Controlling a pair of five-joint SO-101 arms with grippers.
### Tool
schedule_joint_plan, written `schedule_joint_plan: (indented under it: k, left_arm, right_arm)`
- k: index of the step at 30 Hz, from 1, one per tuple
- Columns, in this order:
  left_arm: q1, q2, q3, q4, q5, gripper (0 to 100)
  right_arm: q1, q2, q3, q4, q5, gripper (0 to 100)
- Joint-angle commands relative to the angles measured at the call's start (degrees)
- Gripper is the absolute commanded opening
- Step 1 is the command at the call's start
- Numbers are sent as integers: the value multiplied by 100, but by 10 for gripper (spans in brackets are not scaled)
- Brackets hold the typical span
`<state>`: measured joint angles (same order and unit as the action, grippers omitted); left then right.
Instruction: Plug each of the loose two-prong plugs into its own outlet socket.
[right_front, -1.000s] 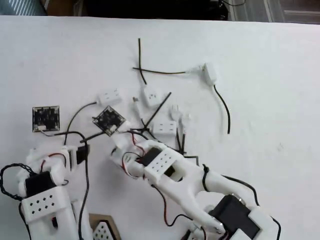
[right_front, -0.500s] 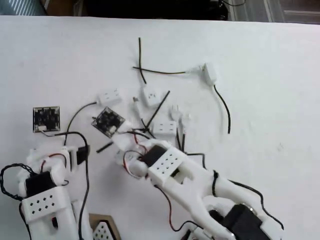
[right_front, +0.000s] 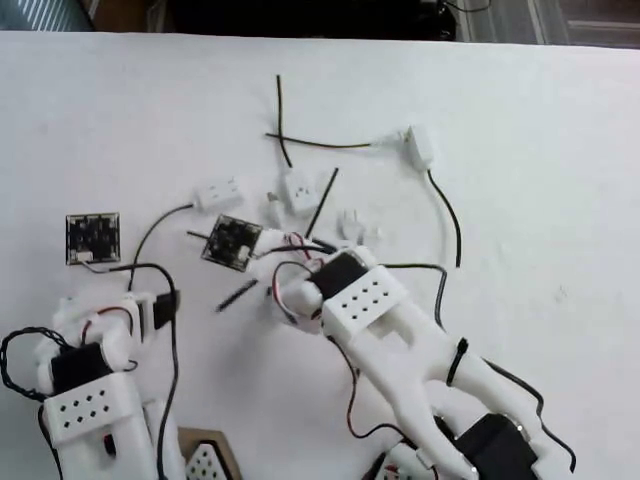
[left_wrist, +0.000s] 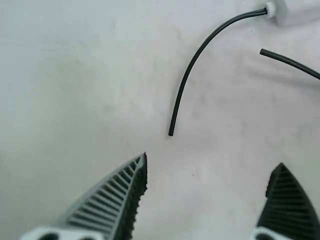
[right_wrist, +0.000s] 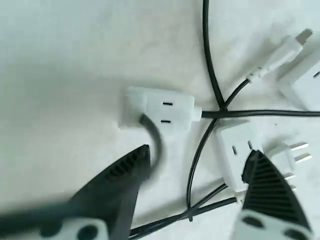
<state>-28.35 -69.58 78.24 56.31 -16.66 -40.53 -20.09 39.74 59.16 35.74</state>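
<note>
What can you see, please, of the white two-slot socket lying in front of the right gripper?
The socket is a small oblong block, seemingly smooth white plastic, with rounded ends. Two short dark slots on its upward face are empty. It lies flat on the white table, just beyond the open right gripper. A black cord leaves one end through a short collar. A blurred dark wire curves over one edge; contact is unclear.

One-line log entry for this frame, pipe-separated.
left gripper open over white table | right gripper open above white two-slot outlet socket | white two-prong plug loose nearby
</note>
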Motion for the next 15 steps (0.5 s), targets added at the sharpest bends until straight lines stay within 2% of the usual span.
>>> schedule_joint_plan:
  k: [1, 7, 15]
  left_arm:
    - [-66, -110, -35, -62, 0, 369]
    - [-66, -110, -35, -70, 0, 369]
    - [-66, -110, 0, -62, 0, 369]
  right_arm:
    - [13, -330, -325, 391, 62, 288]
    - [-75, -673, -334, 620, -176, 287]
    - [-4, 251, -457, 585, 1143, 289]
